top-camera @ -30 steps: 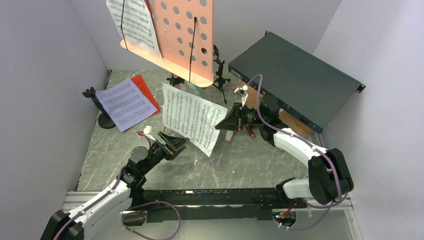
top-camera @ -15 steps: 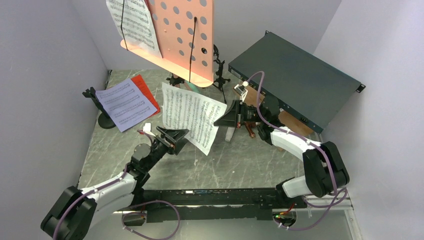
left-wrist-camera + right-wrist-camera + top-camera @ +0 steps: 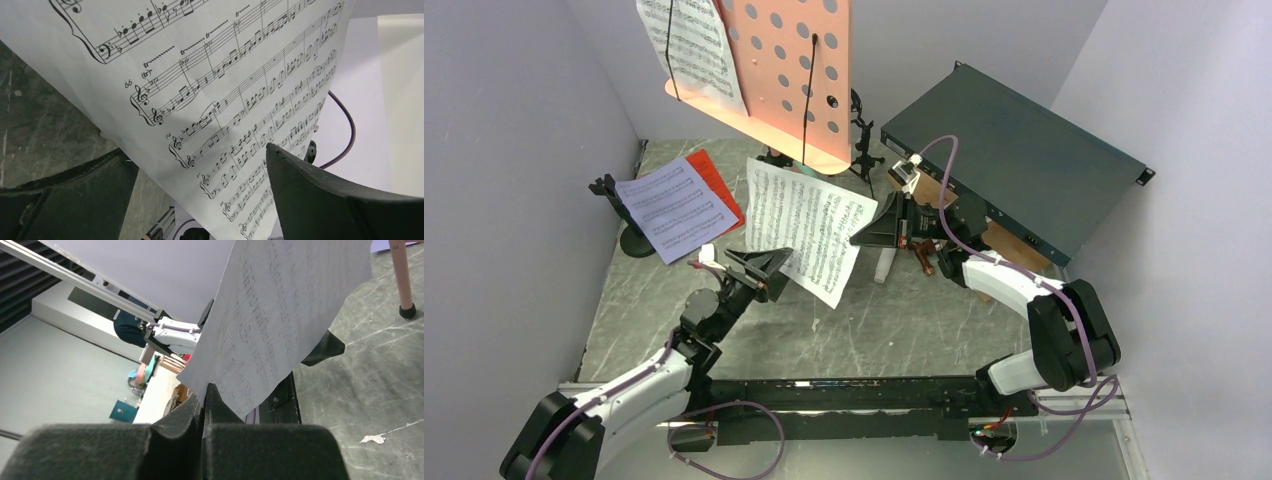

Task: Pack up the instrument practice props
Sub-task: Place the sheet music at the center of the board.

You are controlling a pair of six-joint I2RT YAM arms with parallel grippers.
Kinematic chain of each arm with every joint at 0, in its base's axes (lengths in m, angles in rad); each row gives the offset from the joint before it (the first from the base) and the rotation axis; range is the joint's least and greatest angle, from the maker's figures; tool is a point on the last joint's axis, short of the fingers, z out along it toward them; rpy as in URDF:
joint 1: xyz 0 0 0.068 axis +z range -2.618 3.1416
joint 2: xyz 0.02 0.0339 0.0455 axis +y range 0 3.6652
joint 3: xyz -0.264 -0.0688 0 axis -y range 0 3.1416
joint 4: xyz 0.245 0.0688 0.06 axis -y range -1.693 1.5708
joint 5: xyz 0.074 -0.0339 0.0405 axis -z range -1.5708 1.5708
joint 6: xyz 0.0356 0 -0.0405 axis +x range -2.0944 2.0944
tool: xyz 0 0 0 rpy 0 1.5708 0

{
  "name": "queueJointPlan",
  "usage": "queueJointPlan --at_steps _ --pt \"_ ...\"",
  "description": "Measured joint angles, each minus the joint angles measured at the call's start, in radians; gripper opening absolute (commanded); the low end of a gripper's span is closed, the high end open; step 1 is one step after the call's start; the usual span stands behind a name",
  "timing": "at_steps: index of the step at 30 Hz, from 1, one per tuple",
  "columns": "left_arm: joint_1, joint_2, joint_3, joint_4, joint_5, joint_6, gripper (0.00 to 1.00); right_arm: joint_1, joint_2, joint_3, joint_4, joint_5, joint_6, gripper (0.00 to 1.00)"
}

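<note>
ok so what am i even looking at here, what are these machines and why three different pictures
These are two robot arms bolted to the near edge of a grey stone-look table. The wide picture is from a fixed camera above and behind them. The other two come from a small camera on each wrist, so each looks out along its own arm.

The right arm's fingers are shut on the edge of a white sheet-music page, holding it up off the table. The left arm's fingers are spread wide open by the page's lower part, gripping nothing.

On the table: a pink perforated music stand holding another page, a lavender page over a red page, and a dark green box at the right.
</note>
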Motion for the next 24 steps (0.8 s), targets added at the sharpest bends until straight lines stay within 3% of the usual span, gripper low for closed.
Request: queueJointPlan --at_steps 6,12,19,24 --pt "0.000 0.044 0.002 0.027 -0.023 -0.021 0.78 0.002 0.000 0.000 -0.023 0.000 -0.022 0.00" --pt "0.000 0.051 0.002 0.041 -0.045 -0.050 0.67 0.002 -0.001 -0.001 -0.122 -0.001 -0.130 0.00" --pt "0.000 0.005 0.002 0.040 -0.067 -0.056 0.66 0.002 -0.008 -0.002 -0.194 0.000 -0.216 0.00" --pt "0.000 -0.097 0.029 -0.068 -0.081 -0.010 0.65 0.002 -0.009 -0.002 -0.232 0.003 -0.248 0.00"
